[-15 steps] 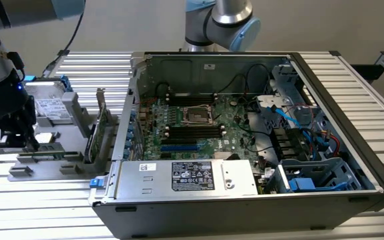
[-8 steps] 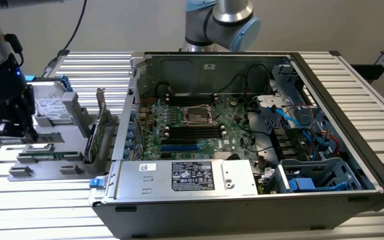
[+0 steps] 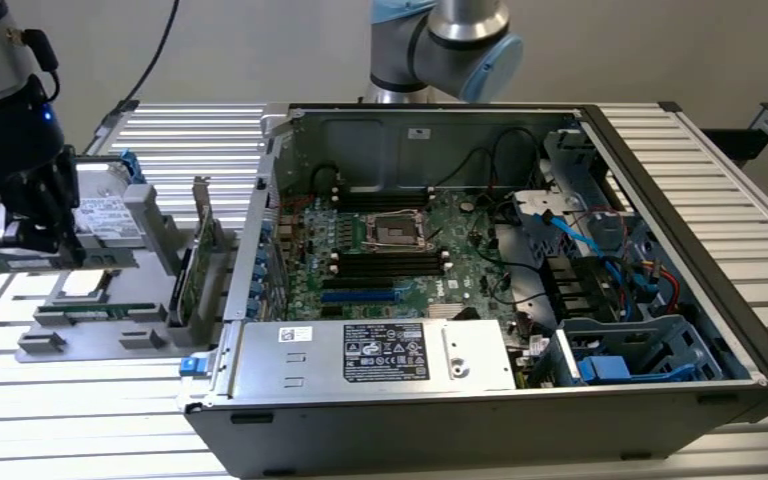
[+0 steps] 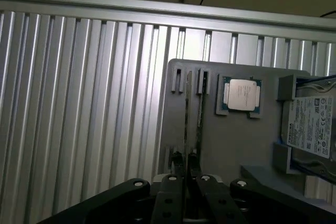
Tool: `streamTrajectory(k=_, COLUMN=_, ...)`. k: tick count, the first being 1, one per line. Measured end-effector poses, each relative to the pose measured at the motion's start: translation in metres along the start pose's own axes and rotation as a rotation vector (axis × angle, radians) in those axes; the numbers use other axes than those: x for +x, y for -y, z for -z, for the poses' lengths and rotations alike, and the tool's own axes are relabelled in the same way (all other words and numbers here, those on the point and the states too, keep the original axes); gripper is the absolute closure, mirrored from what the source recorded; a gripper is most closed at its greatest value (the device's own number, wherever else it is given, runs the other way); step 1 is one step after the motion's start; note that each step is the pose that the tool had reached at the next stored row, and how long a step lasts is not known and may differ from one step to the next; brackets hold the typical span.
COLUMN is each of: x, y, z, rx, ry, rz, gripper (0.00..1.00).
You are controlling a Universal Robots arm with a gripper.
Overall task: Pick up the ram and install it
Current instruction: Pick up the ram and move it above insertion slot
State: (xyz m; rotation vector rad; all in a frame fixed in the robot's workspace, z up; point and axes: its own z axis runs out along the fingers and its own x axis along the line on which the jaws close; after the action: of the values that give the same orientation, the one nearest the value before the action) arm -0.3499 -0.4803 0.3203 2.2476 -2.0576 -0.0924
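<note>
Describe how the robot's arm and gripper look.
The arm is silver tubing with pale blue joint caps; a black cable trails from its wrist. The gripper is black, with jointed link fingers, silver screws and a small blue light.

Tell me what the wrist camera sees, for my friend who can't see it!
The robot's black hand is right at a thin ram stick, seen edge-on over a grey tray. A square silver chip and a hard drive sit on the tray.

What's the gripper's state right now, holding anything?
Gripper: closed on the ram stick, seen edge-on between its fingers.
</note>
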Motion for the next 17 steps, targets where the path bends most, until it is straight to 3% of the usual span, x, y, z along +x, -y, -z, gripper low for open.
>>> streamTrajectory(k=17, x=0.002, y=0.0471, z=0.0295, rx=-0.0084, ry=0.0007, rz=0.0, gripper=0.85)
